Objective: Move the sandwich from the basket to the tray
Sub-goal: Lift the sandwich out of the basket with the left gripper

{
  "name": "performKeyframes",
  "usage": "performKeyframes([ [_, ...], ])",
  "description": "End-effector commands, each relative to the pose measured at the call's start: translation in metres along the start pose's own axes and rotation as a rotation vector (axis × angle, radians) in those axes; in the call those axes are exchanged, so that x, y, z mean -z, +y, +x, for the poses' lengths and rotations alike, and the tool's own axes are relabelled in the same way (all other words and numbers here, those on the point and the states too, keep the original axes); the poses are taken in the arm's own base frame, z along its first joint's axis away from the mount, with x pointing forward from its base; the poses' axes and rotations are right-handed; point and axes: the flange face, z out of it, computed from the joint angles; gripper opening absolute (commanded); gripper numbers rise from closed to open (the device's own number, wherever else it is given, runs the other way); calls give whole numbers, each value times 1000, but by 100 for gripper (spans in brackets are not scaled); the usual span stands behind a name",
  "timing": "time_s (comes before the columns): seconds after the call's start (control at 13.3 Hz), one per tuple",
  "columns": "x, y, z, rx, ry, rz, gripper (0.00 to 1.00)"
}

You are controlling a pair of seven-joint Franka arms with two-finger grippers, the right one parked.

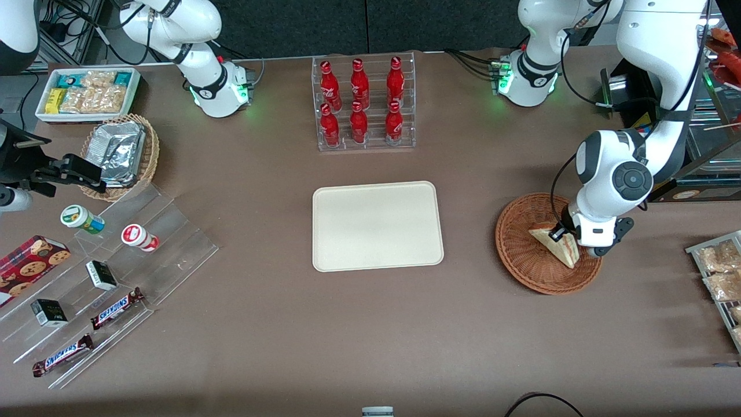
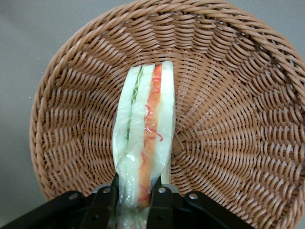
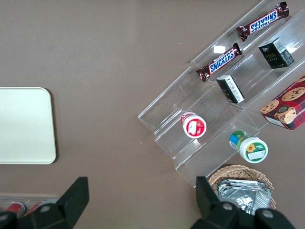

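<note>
The sandwich (image 1: 556, 243) is a wedge of pale bread in clear wrap, lying in the reddish-brown wicker basket (image 1: 518, 255) toward the working arm's end of the table. My left gripper (image 1: 560, 233) is down in the basket and shut on the sandwich. In the left wrist view the sandwich (image 2: 145, 138) stands on edge with its red, yellow and green layers showing, and the black fingers (image 2: 161, 205) press its wrap from both sides; the gripper (image 2: 132, 202) is over the basket's woven floor (image 2: 228, 119). The cream tray (image 1: 377, 226) lies bare at the table's middle and also shows in the right wrist view (image 3: 24, 125).
A clear rack of red bottles (image 1: 363, 104) stands farther from the camera than the tray. A clear stepped shelf (image 1: 98, 272) with snacks, a tan basket of foil packs (image 1: 124, 153) and a white bin (image 1: 87, 92) lie toward the parked arm's end. Snack packets (image 1: 721, 272) lie beside the basket.
</note>
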Motion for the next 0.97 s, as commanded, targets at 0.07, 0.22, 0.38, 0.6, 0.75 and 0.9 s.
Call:
performKeyframes([
  [0.07, 50, 13, -9, -40, 18, 40, 0],
  [0.22, 81, 41, -23, -90, 6, 78, 0],
  [0.38, 109, 75, -49, -151, 2, 91, 0],
  [0.6, 128, 123, -107, -252, 16, 42, 0],
  [0.75, 134, 159, -150, -303, -15, -5, 0],
  [0.9, 130, 198, -192, -372, -32, -31, 0],
])
